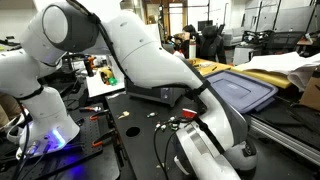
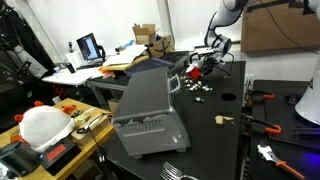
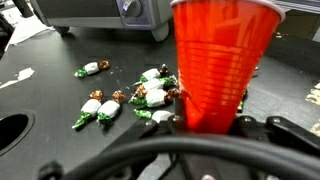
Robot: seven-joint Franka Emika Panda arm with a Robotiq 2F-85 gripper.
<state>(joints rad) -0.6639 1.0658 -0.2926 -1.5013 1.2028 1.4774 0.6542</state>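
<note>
One red cup (image 3: 215,65) is being held by the gripper (image 3: 210,125), fingers pinching it while standing partly open. Several wrapped candies (image 3: 120,100) are lying on the black table (image 3: 40,120) at the cup's nine o'clock, an oven (image 3: 110,12) at eleven.

Grey toaster oven (image 2: 145,110), standing on black table (image 2: 215,140). Open laptop (image 2: 89,47), on desk beyond. Cardboard box (image 2: 145,35), further back. Blue plastic lid (image 1: 245,92), lying flat.
</note>
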